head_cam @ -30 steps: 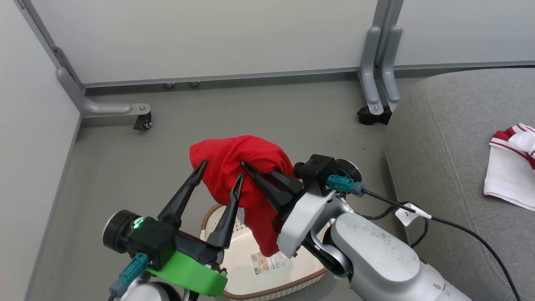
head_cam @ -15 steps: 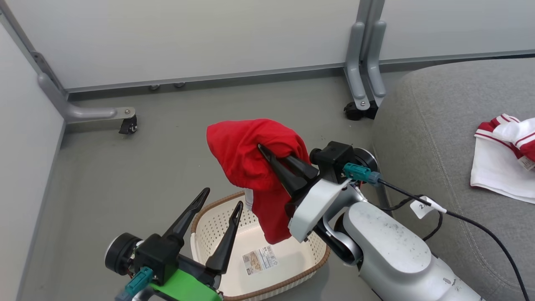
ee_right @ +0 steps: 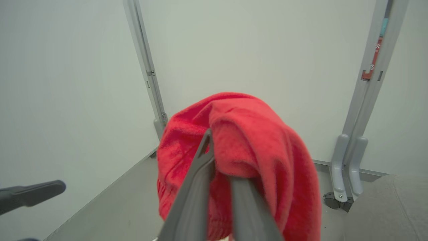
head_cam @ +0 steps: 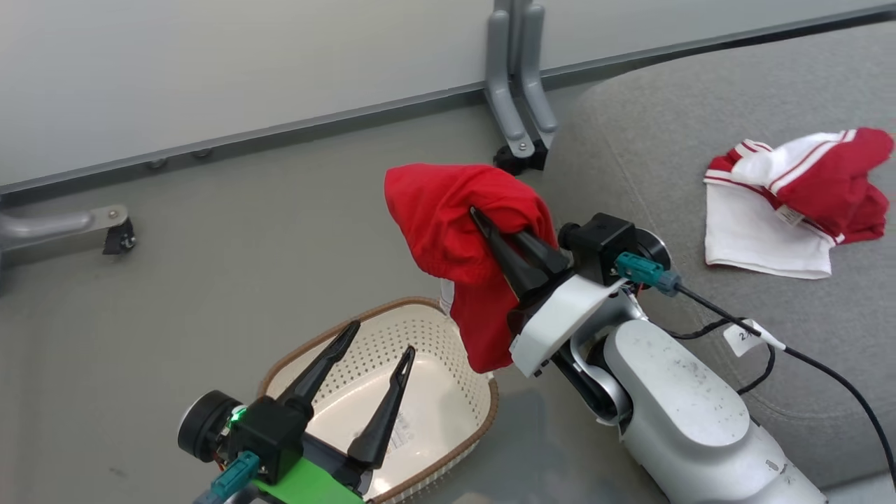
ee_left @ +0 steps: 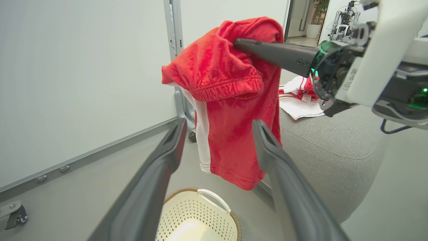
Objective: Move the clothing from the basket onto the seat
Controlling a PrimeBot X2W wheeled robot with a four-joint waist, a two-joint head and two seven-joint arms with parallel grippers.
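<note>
My right gripper is shut on a red garment with a white side stripe, which hangs in the air above the floor between the basket and the seat. From the left wrist this garment droops off the right gripper; from the right wrist it drapes over the closed fingers. The cream basket stands on the floor at lower centre, holding no clothing. My left gripper hovers open over it. A second red and white garment lies on the grey seat.
White partition walls on grey castor feet close off the far side, with one foot beside the seat's corner. Grey floor spreads left of the basket. A black cable trails from my right wrist over the seat.
The head camera has swung right, bringing more of the seat into view. My right gripper has carried the red garment toward the seat; my left gripper has dropped lower over the basket.
</note>
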